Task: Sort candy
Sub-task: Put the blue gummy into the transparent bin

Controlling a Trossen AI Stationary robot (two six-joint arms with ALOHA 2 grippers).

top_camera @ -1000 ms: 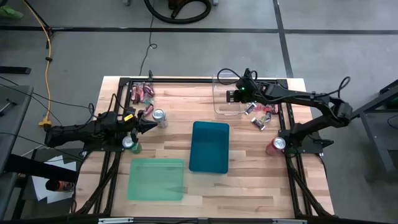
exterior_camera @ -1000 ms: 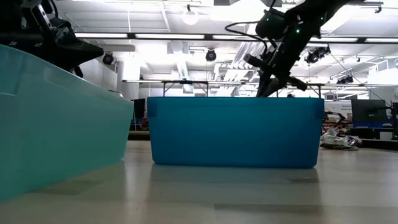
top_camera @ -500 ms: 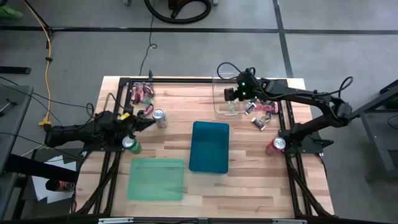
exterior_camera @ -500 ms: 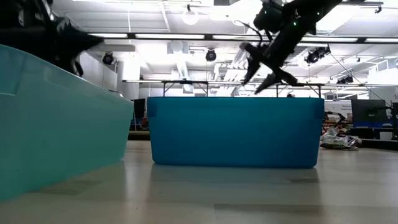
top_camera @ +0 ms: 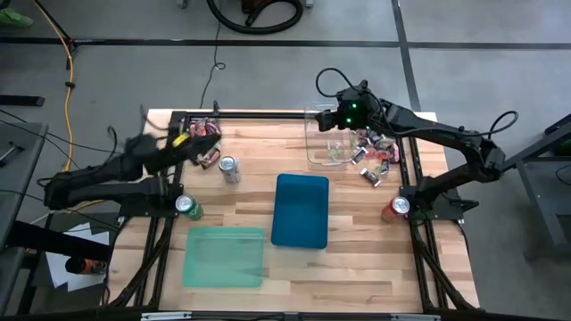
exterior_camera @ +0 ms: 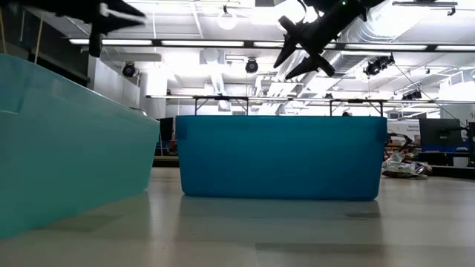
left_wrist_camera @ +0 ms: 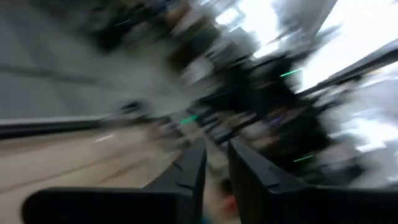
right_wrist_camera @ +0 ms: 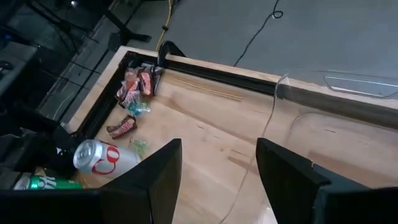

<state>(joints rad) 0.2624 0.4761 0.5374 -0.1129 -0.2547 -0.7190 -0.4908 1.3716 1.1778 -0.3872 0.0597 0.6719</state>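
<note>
A: From the high view, what lies on the plank table [top_camera: 357, 250]?

B: A deep blue rectangular bin [top_camera: 300, 209] in the middle, a pale green one [top_camera: 224, 257] nearer the front, and a clear plastic bin [top_camera: 323, 144] at the far edge. Wrapped candy [top_camera: 203, 134] sits heaped in the far left corner, more candy [top_camera: 375, 159] just right of the clear bin. The bars lie at mixed angles, so no single long axis.

A: The claws?

B: The right gripper [top_camera: 332, 125] hangs over the clear bin. The left gripper [top_camera: 198, 145] is beside the left heap, blurred.

A: The low view?

B: The right gripper [exterior_camera: 298, 46] is high above the blue bin, fingers spread, holding nothing.

A: The wrist views?

B: The left fingers [left_wrist_camera: 191, 171] stand a narrow gap apart; whether they hold anything, I cannot tell. The right fingers [right_wrist_camera: 159, 174] are wide apart and empty, with glossy red-brown bars and a silver can [right_wrist_camera: 101, 158] beyond.
</note>
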